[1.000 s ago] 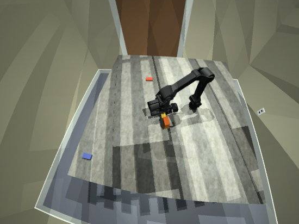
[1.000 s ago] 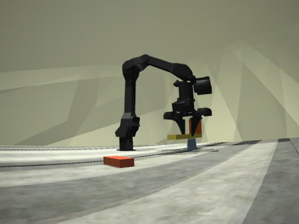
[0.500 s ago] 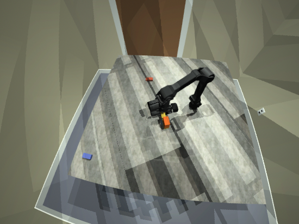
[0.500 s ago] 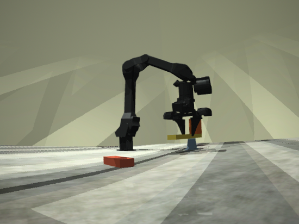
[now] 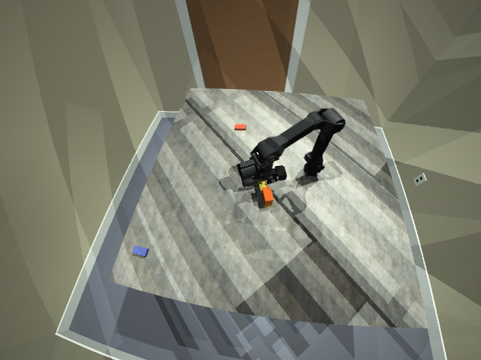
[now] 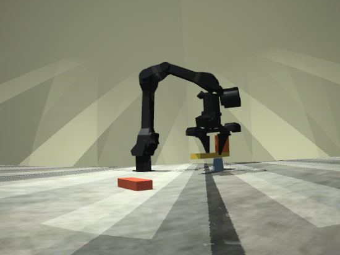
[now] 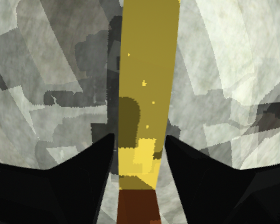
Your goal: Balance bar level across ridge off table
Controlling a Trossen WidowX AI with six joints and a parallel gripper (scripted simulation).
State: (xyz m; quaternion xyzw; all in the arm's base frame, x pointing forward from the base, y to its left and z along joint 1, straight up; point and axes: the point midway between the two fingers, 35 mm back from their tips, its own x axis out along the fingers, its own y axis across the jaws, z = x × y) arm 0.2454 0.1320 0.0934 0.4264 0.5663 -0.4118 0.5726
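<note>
The yellow bar [image 5: 262, 186] [image 6: 199, 156] [image 7: 150, 45] lies across the top of the blue-grey ridge [image 6: 217, 164], looks about level and is clear of the table. An orange block [image 5: 268, 197] [image 6: 225, 143] stands on one end of the bar; its dark red-brown side shows in the wrist view [image 7: 138, 206]. My gripper [image 6: 214, 153] [image 7: 140, 140] points down with one finger on each side of the bar. It is open a little, with narrow gaps between fingertips and bar. The fingertips are hidden in the top view.
A red block [image 5: 240, 127] [image 6: 135, 184] lies on the table [image 5: 197, 238] towards the door side. A blue block [image 5: 140, 252] lies near the left front corner of the table. The orange block stands close beside the fingers.
</note>
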